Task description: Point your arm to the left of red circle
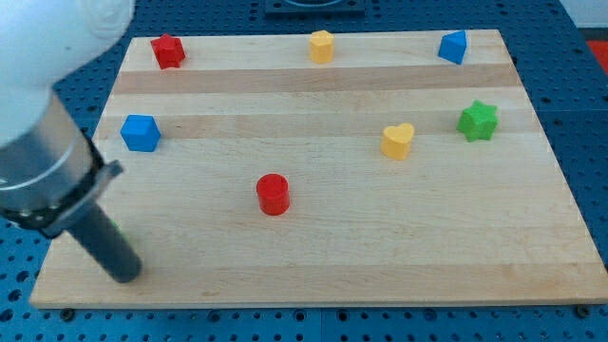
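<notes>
The red circle block (273, 194) stands on the wooden board (323, 247), a little left of the board's middle and toward the view's bottom. My tip (126, 276) rests on the board near its bottom left corner. It is well to the left of the red circle and lower in the view, with a wide gap between them. The arm's white and grey body fills the view's upper left.
A blue cube (140, 133) sits at the left edge. A red star (168, 50), a yellow hexagon (322, 46) and a blue block (453, 47) line the top. A yellow heart (398, 141) and a green star (478, 121) are at the right.
</notes>
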Action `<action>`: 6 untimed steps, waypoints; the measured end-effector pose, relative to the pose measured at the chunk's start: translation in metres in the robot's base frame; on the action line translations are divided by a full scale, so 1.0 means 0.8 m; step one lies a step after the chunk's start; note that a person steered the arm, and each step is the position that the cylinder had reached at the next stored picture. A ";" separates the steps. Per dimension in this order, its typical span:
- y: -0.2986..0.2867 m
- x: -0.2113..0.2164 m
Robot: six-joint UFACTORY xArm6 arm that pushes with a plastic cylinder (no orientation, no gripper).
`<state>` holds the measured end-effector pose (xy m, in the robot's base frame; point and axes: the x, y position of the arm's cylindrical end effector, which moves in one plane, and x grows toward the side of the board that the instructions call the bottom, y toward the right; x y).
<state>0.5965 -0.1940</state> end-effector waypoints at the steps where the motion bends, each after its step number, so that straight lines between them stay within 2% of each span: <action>1: 0.071 0.004; 2: 0.128 0.004; 3: 0.136 -0.014; 6: 0.101 -0.111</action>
